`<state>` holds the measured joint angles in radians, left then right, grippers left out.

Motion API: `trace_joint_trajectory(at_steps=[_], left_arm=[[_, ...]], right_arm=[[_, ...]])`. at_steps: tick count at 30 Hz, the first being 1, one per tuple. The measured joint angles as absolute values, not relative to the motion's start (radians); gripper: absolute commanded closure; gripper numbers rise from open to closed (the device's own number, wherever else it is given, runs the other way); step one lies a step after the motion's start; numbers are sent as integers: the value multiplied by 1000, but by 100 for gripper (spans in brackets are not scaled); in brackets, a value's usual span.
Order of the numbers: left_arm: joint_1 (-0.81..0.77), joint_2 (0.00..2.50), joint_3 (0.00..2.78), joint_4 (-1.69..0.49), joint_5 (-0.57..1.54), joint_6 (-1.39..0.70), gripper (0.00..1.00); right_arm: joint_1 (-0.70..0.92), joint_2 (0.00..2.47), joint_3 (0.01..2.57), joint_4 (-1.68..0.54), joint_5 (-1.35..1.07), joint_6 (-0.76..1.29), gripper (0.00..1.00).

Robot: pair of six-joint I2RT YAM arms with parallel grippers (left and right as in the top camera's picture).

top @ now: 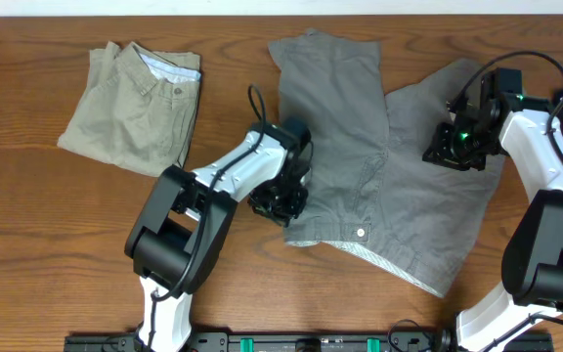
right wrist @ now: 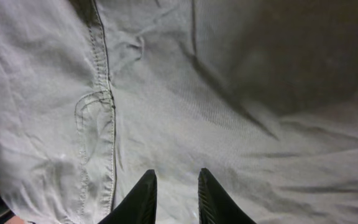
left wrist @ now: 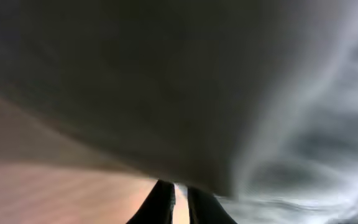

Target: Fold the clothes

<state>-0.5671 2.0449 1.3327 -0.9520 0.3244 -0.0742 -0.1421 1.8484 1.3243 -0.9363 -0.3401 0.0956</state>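
Two pairs of shorts lie on the table (top: 47, 244). An olive-khaki pair (top: 135, 108) sits folded near the far left corner, and the grey shorts (top: 379, 166) are spread flat from the middle toward the right edge. The grey pair's waistband, with its small button (top: 362, 233), runs slantwise along the near side. Both legs point toward the far edge, so the long axis runs near to far.

The left jaws sit at the pair's left side seam, just beyond the waistband corner. They are drawn almost together, with their tips lost under a lifted fold, and I judge that they pinch that edge. The right jaws hover over the right leg, standing apart with nothing between them.

A lengthwise fold, left half carried across to the right, looks likeliest, and the left jaws are nearer that seam. The cloth is woven and creased, and paler inside the waistband.
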Motion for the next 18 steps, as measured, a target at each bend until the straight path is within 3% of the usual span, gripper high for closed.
trace_joint_trajectory(at_steps=[10, 13, 18], left_arm=[[-464, 2033, 1349, -650, 138, -102, 87], [-354, 2053, 1390, -658, 96, -108, 83], [-220, 2059, 1494, -832, 153, -109, 67]], right_arm=[[-142, 1848, 1324, -932, -341, 95, 81], [-142, 1848, 1324, -934, -341, 95, 78], [-142, 1848, 1324, -941, -342, 98, 66]])
